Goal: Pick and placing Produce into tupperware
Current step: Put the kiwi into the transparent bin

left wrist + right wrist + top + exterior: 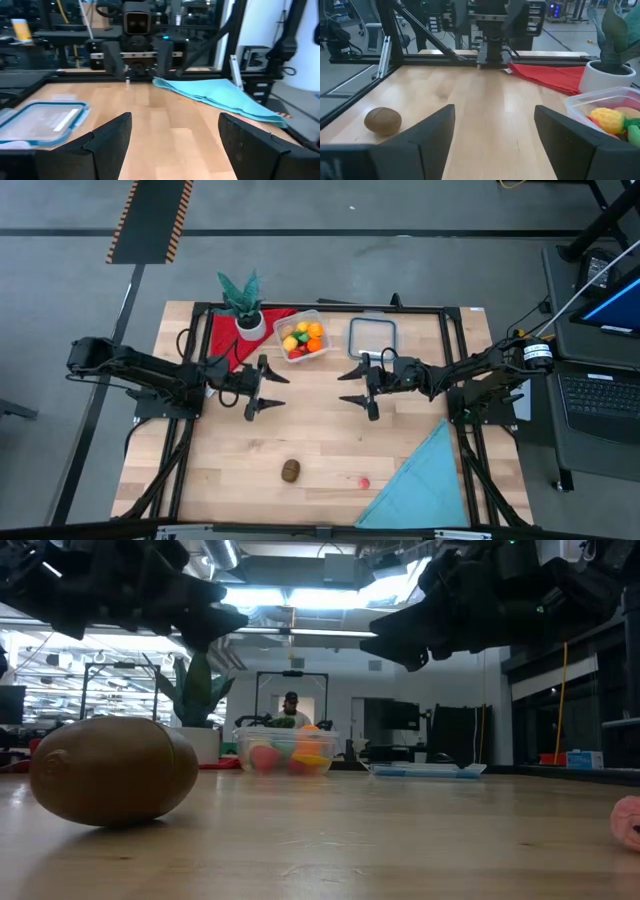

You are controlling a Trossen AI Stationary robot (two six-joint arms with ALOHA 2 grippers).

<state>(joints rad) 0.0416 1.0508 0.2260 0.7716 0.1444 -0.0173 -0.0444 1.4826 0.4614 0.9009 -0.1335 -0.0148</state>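
- Left gripper hovered over the middle of the table, fingers spread wide, nothing between them, touching nothing.
- Right gripper faced it from the other side, also spread wide and empty, clear of the wood.
- The two grippers were well apart, tips pointing at each other across bare table.
- Tupperware sat at the far side of the table, between the potted plant and the lid, already holding several pieces of produce: yellow, orange, green, red.
- Right wrist view showed the container's corner with a yellow piece inside.
- Brown fruit lay loose on the table near the front edge, well apart from both grippers and from the container.
- Small pink-red piece lay further right of it, just beside the blue cloth.
- Red cloth lay under and beside the plant pot, next to the container.
- Lid was flat on the table, near the right gripper, not touched.
- Low view: a person in the room behind the table, partly hidden by the container.
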